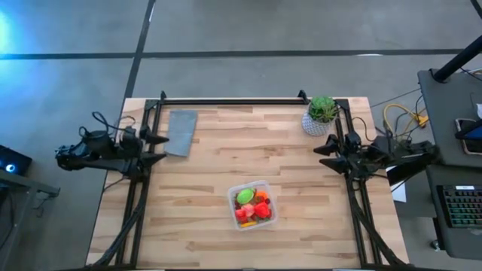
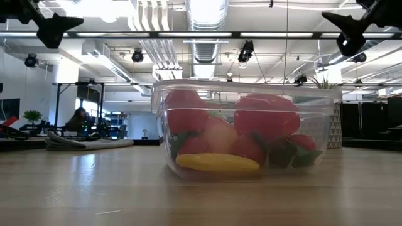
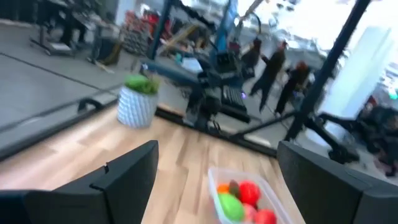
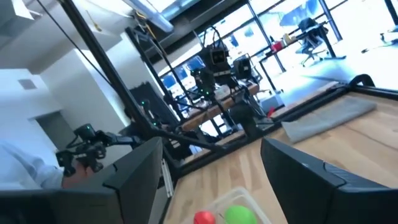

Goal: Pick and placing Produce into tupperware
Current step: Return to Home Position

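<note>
Your left gripper [image 1: 163, 148] hangs with fingers spread and empty, the grey cloth [image 1: 181, 132] just beside it. To its right, well apart, the tupperware [image 1: 269, 219] holds the produce [image 1: 251, 205]. Farther right, your right gripper [image 1: 323, 149] is likewise spread and empty.

text: none was legible in any view | tupperware [image 2: 245, 89]: carried no readable label or brand | desk [image 1: 226, 150]: bore no readable number or mark | room behind: any signs were too blurred to read
</note>
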### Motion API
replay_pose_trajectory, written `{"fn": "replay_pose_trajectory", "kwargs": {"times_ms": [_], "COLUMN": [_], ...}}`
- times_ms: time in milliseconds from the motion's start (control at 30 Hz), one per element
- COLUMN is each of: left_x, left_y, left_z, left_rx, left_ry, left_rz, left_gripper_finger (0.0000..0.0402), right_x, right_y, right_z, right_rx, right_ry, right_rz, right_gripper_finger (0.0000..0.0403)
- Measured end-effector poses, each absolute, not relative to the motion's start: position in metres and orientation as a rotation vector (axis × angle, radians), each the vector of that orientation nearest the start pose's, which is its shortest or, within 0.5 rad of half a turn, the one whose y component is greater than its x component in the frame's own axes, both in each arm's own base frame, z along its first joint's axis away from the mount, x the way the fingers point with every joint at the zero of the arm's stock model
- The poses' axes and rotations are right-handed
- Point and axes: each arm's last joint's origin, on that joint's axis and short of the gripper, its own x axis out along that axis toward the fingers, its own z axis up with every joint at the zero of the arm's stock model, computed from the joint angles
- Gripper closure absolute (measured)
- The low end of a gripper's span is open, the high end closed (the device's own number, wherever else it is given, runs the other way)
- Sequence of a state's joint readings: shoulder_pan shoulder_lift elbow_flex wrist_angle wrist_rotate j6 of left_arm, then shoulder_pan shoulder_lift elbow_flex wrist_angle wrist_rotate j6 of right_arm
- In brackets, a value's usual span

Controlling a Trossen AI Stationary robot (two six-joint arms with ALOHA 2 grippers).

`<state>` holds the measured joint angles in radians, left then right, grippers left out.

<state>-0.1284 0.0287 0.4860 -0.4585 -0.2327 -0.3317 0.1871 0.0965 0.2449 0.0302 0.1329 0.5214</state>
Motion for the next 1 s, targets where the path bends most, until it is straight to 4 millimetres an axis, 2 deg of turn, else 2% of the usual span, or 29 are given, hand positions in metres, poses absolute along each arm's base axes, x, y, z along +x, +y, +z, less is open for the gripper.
{"fn": "replay_pose_trajectory", "kwargs": {"times_ms": [300, 600, 833, 1000], "left_x": [0.063, 0.083, 0.089, 0.090], "left_y": [-0.002, -0.005, -0.005, -0.004], "left_z": [0.252, 0.213, 0.194, 0.189], "left_rx": [-0.338, -0.387, -0.432, -0.450], "left_ry": [-0.045, -0.017, 0.006, 0.013], "left_rz": [0.079, 0.084, 0.106, 0.135], "left_gripper_finger": [0.0088, 0.0088, 0.0088, 0.0088], "right_x": [0.083, 0.087, 0.093, 0.093], "right_y": [0.012, 0.013, 0.014, 0.014], "right_z": [0.219, 0.209, 0.190, 0.189], "right_rx": [0.541, 0.504, 0.503, 0.491], "right_ry": [-0.177, -0.233, -0.238, -0.229], "right_rz": [0.104, 0.112, 0.113, 0.109], "right_gripper_finger": [0.0131, 0.0131, 0.0137, 0.0135]}}
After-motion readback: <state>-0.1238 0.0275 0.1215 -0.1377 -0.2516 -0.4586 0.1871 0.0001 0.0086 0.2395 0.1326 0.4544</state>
